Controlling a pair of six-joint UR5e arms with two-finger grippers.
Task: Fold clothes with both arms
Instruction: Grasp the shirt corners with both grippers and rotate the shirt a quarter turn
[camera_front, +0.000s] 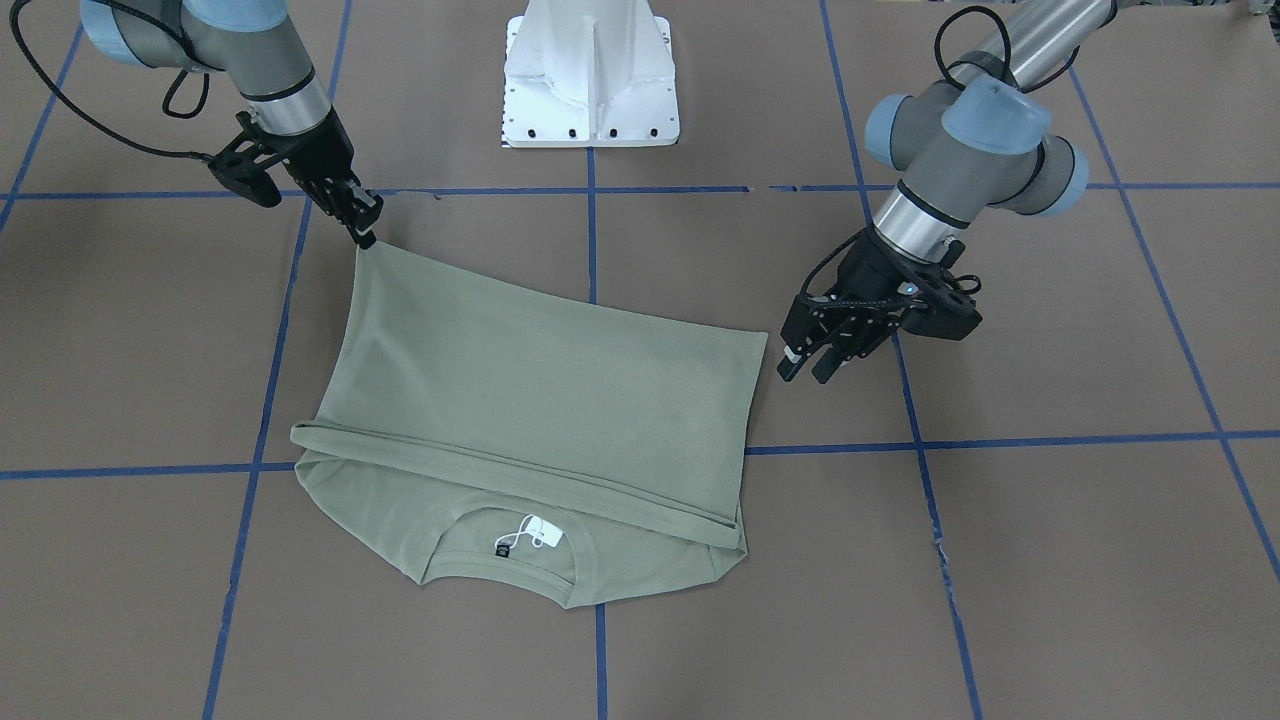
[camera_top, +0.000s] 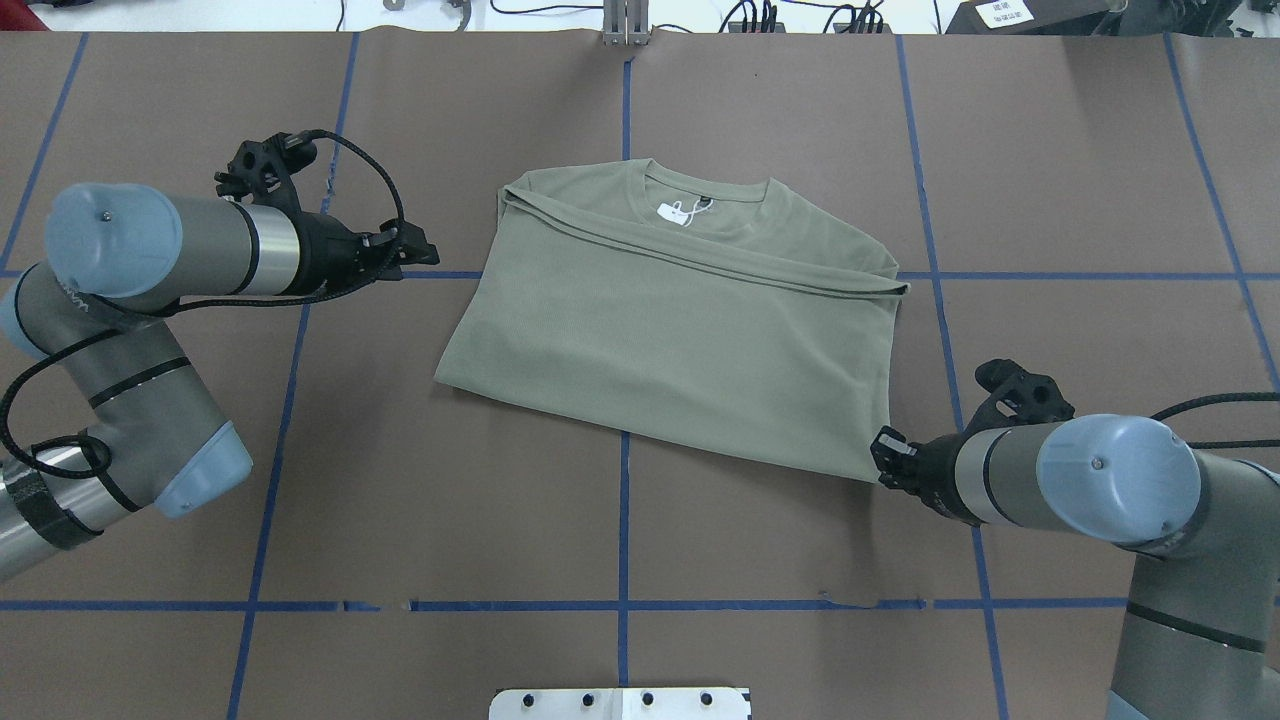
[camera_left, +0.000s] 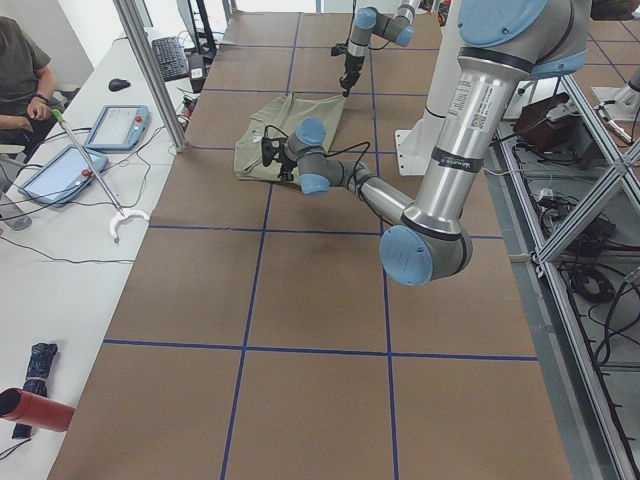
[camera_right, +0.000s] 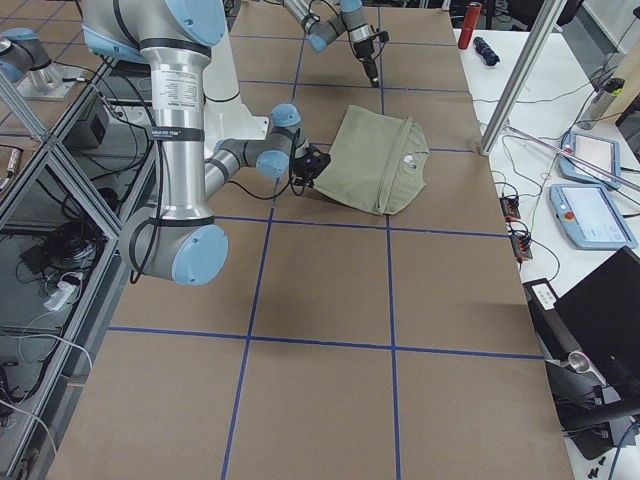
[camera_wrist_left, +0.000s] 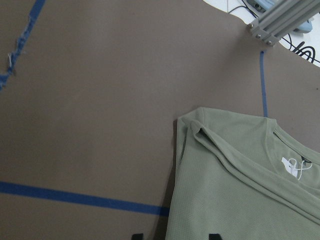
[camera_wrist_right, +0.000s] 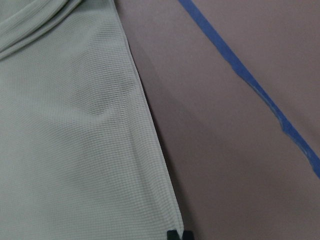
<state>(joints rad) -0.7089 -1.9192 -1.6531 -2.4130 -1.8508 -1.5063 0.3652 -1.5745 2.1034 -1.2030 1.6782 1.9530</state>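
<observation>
- lying flat on the brown table (camera_top: 300, 520), the sage-green shirt (camera_top: 680, 340) is folded into a wide block, its long axis running across the table from the robot's left to its right.
- its round collar (camera_top: 735, 228) points away from the robot, with the white hang tag (camera_top: 672, 212) and black label (camera_top: 704, 203) inside the neck.
- a folded band (camera_top: 700, 255) crosses the shirt just below the collar, from the far left corner down to the right edge.
- the near edge slants: its left corner sits farther from the robot, and its right corner is drawn out to a point closer to the robot.
- the left arm (camera_top: 150, 250) bends at the elbow and its wrist reaches level toward the shirt's left side.
- the left gripper (camera_front: 808, 372) tilts down near the shirt's near left corner, released, fingers spread and clear of the cloth.
- the right arm (camera_top: 1110, 470) comes in low, its wrist aimed at the near right corner.
- the right gripper (camera_front: 366, 238) is clenched on that corner; the right wrist view shows the fingertips (camera_wrist_right: 173, 234) pressed together at the shirt's edge.
</observation>
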